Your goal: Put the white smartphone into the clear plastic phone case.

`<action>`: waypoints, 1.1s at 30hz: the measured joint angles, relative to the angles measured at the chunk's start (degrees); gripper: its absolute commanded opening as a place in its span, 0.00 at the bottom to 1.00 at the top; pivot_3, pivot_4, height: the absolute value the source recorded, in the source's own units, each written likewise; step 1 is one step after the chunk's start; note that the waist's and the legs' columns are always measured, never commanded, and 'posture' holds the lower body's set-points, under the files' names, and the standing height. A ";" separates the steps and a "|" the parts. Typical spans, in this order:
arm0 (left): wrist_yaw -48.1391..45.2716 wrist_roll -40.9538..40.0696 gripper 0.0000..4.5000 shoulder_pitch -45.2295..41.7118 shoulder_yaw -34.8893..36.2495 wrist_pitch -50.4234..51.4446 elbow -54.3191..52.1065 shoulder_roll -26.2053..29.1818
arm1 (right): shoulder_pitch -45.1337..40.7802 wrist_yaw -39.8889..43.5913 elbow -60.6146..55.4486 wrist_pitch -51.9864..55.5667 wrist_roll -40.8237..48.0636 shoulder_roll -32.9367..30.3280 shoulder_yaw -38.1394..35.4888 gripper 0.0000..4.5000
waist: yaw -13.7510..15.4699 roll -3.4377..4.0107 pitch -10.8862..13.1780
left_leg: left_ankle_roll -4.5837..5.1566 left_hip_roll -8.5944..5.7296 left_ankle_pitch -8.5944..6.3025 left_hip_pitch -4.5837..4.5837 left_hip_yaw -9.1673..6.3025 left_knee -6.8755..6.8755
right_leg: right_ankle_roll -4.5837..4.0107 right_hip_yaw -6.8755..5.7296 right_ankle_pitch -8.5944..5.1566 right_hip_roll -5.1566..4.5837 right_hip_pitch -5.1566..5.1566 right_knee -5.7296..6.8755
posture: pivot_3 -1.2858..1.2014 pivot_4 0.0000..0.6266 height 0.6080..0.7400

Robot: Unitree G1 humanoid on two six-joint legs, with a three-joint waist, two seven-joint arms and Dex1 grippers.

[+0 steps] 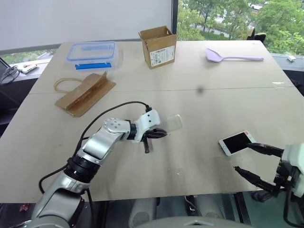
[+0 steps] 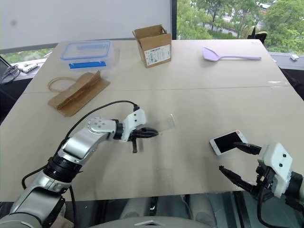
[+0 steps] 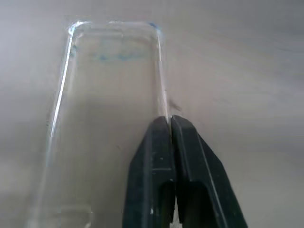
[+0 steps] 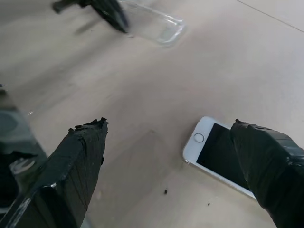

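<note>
The clear plastic phone case (image 1: 174, 122) lies mid-table, almost invisible against the wood. My left gripper (image 1: 159, 133) is at its near long side; in the left wrist view its black fingers (image 3: 156, 156) are pressed together, pinching the case's thin rim (image 3: 161, 95). The white smartphone (image 1: 236, 142) lies screen up near the right front of the table. My right gripper (image 1: 242, 157) hovers open just in front of it. In the right wrist view the phone (image 4: 213, 152) lies between the two fingers, partly hidden by the right one.
At the back stand a clear box with a blue-rimmed lid (image 1: 91, 51), an open cardboard box (image 1: 158, 46) and a purple spatula (image 1: 230, 57). A flat brown paper bag (image 1: 84, 93) lies at the left. The table's front edge (image 1: 199, 192) runs close below the right gripper.
</note>
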 measured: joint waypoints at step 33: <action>-1.33 -4.92 0.74 10.00 12.41 2.94 -13.88 -0.61 | -13.17 -24.08 6.54 40.91 7.62 5.04 -1.36 1.00 | -0.09 -0.02 0.05 | 0.08 0.19 -0.04 -0.01 0.06 0.08 | 0.03 0.08 0.00 0.03 0.02 0.06 | 0.52 0.24 1.00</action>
